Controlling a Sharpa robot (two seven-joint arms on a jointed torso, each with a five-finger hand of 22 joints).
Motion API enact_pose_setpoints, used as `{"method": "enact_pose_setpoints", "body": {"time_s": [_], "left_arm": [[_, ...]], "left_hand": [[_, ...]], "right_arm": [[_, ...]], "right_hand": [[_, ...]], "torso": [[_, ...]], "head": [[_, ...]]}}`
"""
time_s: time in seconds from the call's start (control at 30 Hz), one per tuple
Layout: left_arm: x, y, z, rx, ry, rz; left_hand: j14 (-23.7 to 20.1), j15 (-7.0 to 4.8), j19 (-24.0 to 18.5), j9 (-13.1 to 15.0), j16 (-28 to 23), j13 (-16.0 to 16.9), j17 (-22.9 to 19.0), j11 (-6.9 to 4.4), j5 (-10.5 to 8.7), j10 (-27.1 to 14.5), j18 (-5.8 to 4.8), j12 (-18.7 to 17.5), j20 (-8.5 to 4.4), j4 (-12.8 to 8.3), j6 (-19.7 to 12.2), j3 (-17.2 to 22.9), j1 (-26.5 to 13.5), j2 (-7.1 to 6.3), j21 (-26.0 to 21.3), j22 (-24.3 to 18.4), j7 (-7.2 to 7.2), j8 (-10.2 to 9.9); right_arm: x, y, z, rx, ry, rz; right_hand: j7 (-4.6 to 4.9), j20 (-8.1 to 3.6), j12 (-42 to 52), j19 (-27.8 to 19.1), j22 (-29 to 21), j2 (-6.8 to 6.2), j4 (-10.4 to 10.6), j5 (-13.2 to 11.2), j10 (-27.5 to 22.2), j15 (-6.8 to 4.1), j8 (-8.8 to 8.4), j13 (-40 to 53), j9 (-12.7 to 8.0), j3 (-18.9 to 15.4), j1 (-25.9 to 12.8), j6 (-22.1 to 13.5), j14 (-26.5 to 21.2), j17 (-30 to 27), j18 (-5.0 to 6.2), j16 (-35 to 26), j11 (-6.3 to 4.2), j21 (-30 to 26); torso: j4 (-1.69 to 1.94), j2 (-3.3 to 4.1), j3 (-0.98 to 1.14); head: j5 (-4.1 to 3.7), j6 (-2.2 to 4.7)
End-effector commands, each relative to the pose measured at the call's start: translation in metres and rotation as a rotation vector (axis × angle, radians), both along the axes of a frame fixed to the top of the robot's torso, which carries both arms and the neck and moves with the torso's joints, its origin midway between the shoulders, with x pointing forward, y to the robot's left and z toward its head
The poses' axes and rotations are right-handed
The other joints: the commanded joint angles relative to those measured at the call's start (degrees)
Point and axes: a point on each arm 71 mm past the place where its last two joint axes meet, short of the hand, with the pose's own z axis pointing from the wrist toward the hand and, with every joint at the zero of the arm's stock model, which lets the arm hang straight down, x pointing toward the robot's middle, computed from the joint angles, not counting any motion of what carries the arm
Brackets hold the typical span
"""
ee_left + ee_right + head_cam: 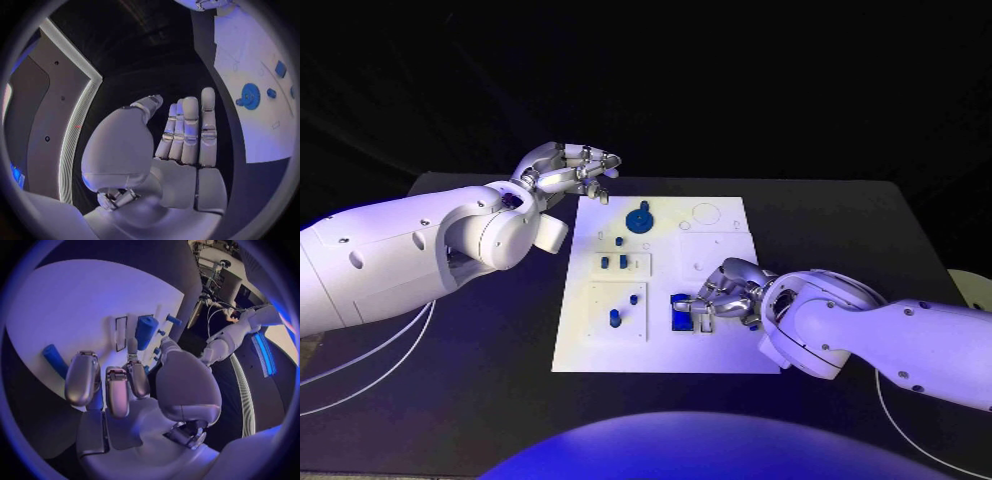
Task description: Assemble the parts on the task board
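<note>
The black table [473,390] carries the white board [711,345] at its middle, with blue parts on it: a round disc [640,219] near the far edge, small pegs [615,318] on the left side and a block [682,312] just right of the board's middle. The right hand [718,295] is held above the board with its fingers curled down at the block; whether it grips the block I cannot tell. The left hand [571,168] hangs over the board's far left corner, holding nothing, fingers straight and side by side.

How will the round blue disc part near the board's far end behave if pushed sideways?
The blue disc lies flat on the task board, so it would probably slide, not roll. It looks like rigid plastic, likely light. It may be seated on a peg and resist; the views cannot settle that.
</note>
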Motion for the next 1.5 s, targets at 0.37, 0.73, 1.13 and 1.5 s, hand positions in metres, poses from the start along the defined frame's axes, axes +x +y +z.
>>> {"method": "enact_pose_setpoints", "body": {"time_s": [0.37,0.73,1.13,1.5], "left_arm": [[-0.001,-0.002,0.001,-0.007,-0.004,-0.012],[-0.001,0.0,0.001,-0.006,-0.004,-0.009],[-0.001,0.0,0.001,-0.006,-0.004,-0.009],[-0.001,0.0,0.001,-0.006,-0.004,-0.01]], "left_hand": [[-0.4,-0.02,0.3,0.0,-0.2,-0.1,-0.1,-0.01,-0.07,-0.4,0.94,-0.1,0.29,0.3,-0.4,-0.2,-0.1,0.31,-0.3,-0.1,0.04,0.2],[-0.5,-0.02,0.3,-0.1,-0.2,-0.1,-0.1,-0.01,-0.06,-0.4,0.94,-0.1,0.29,0.3,-0.4,-0.2,-0.1,0.32,-0.3,-0.1,0.04,0.2],[-0.5,-0.02,0.3,-0.1,-0.2,-0.1,-0.1,-0.01,-0.06,-0.4,0.94,-0.1,0.29,0.3,-0.4,-0.2,-0.1,0.32,-0.3,-0.1,0.04,0.2],[-0.5,-0.02,0.3,-0.1,-0.2,-0.1,-0.1,-0.01,-0.06,-0.4,0.94,-0.1,0.29,0.3,-0.4,-0.2,-0.1,0.32,-0.3,-0.1,0.04,0.2]], "right_arm": [[-0.002,0.001,0.003,-0.013,-0.031,0.025],[-0.013,-0.003,0.01,-0.005,-0.054,0.091],[-0.015,-0.002,0.01,-0.026,-0.054,0.126],[-0.014,0.002,0.004,-0.045,-0.055,0.136]], "right_hand": [[0.39,-0.01,-0.4,-0.3,7.8,1.15,0.0,1.1,-0.2,-0.22,-0.47,1.9,0.3,-2.3,0.5,-0.4,5.0,10.1,-0.37,0.0,0.26,-0.6],[-0.19,-0.33,1.2,0.1,8.3,1.84,-0.5,4.3,0.7,-0.61,-0.17,3.3,1.4,-0.8,10.9,0.6,5.2,11.3,-0.53,0.4,-0.25,0.2],[-0.54,-0.5,1.8,0.2,8.5,1.25,-0.3,2.2,1.0,-0.82,0.39,3.9,2.3,-1.0,13.4,1.6,5.3,11.7,-0.59,0.5,-0.53,0.4],[-0.76,-0.6,2.0,0.3,8.5,1.54,-0.4,2.3,1.2,-0.95,0.6,4.1,2.7,-0.9,14.1,1.9,5.3,11.7,-0.61,0.5,-0.71,0.5]], "torso": [[-0.03,0.0,0.02],[-0.09,-0.02,0.05],[0.0,-0.02,0.04],[0.05,0.08,0.02]], "head": [[-0.05,0.01],[0.22,0.01],[0.07,0.01],[0.31,0.01]]}}
